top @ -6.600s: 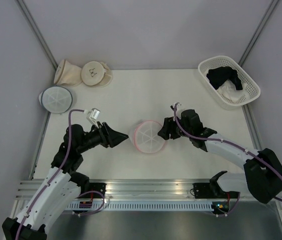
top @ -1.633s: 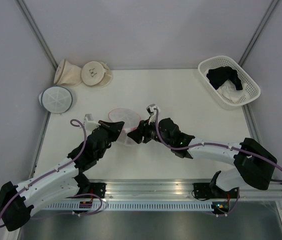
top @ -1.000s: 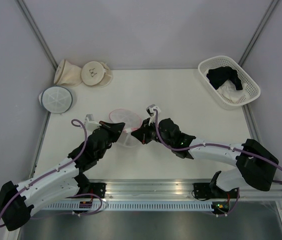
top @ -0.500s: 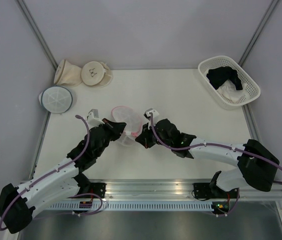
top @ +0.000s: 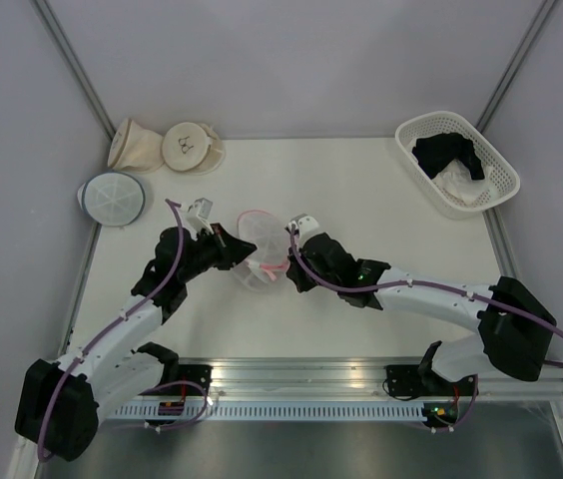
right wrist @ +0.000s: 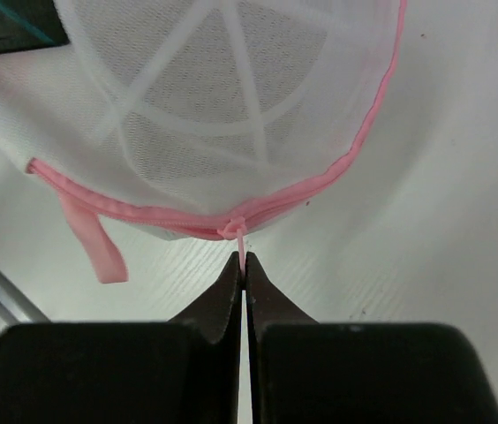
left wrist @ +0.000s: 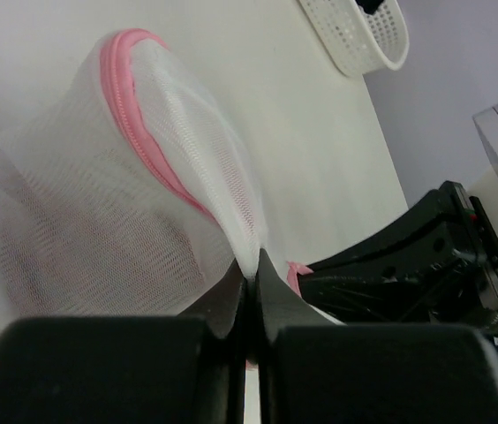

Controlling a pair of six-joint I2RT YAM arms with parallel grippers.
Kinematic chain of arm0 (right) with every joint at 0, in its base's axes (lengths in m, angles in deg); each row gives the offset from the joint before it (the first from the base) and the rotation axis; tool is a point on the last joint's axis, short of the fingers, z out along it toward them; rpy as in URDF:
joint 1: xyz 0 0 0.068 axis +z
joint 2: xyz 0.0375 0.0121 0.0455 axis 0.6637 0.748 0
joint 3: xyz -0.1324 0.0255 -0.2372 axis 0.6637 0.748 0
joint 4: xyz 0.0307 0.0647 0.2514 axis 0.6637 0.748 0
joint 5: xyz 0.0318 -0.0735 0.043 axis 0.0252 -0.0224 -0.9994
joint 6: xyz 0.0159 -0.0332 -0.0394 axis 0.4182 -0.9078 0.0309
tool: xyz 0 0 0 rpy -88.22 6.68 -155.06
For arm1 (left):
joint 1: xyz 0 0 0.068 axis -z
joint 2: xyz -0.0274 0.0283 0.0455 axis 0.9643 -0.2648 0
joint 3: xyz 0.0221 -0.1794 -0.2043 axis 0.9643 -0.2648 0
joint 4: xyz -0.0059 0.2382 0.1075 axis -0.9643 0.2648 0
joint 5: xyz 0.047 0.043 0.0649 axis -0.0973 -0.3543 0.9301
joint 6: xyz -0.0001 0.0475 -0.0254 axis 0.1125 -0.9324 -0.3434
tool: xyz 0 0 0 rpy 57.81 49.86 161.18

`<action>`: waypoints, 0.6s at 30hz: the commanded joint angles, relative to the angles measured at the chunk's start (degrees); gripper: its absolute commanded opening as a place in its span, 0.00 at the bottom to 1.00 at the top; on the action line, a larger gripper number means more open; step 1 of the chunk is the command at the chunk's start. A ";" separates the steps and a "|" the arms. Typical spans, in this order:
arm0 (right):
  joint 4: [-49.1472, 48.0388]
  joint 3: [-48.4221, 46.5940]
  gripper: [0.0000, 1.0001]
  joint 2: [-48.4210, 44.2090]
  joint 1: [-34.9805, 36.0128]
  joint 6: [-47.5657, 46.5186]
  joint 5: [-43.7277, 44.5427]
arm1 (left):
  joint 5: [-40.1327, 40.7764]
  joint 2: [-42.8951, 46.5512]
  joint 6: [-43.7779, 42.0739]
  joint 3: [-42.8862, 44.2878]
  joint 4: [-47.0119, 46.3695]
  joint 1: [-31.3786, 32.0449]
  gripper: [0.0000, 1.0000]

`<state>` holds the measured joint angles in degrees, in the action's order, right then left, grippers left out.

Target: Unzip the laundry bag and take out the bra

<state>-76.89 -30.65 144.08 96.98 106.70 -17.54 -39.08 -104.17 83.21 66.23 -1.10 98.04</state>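
Note:
The laundry bag [top: 260, 251], a white mesh dome with a pink zipper rim, stands tipped on edge at mid-table between both arms. My left gripper [top: 234, 251] is shut on a fold of its white mesh [left wrist: 251, 256]; the pink rim [left wrist: 139, 132] runs over the top of the bag [left wrist: 90, 230]. My right gripper [top: 287, 261] is shut on the thin pink zipper pull [right wrist: 242, 247] at the rim of the bag [right wrist: 222, 88]. A loose pink tab [right wrist: 90, 243] hangs beside it. The zipper looks closed there. The bra is hidden.
A white basket [top: 491, 160] at the back right holds a black garment [top: 446, 152] and a white cloth [top: 461, 185]. A grey-blue-rimmed mesh pouch [top: 112, 197] and two beige pouches [top: 137, 145] [top: 188, 146] lie at the back left. Grey walls close in both sides.
Both grippers stay shut on the bag. The left arm has brought its elbow slightly in, the bag has shifted slightly right, still tipped, and the right gripper has followed the rim.

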 commanded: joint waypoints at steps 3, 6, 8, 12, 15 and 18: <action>7.88 -3.84 0.01 3.62 -0.20 -1.96 13.00 | -23.44 -5.42 -7.62 5.44 -6.30 -5.37 0.02; 9.82 -4.90 0.00 5.73 -0.20 -2.04 16.09 | -31.44 -9.80 -8.76 8.60 -7.18 -5.99 0.02; 10.52 -5.51 0.00 6.26 -0.20 -2.22 17.24 | -34.46 -12.36 -8.76 10.81 -7.54 -6.08 0.02; 11.23 -5.69 0.01 4.60 -0.20 -2.40 19.79 | -40.10 -18.95 -8.41 13.00 -8.95 -6.08 0.09; 12.02 -5.86 0.00 3.45 -0.29 -2.83 20.59 | -37.56 -20.98 -7.36 13.53 -8.16 -6.08 0.61; 12.28 -5.86 0.00 1.96 -0.20 -3.01 20.76 | -32.48 -20.82 -7.01 13.45 -6.93 -6.08 0.79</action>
<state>-65.56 -34.24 149.08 96.82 104.78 0.25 -72.92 -125.17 77.16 77.39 -6.45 92.20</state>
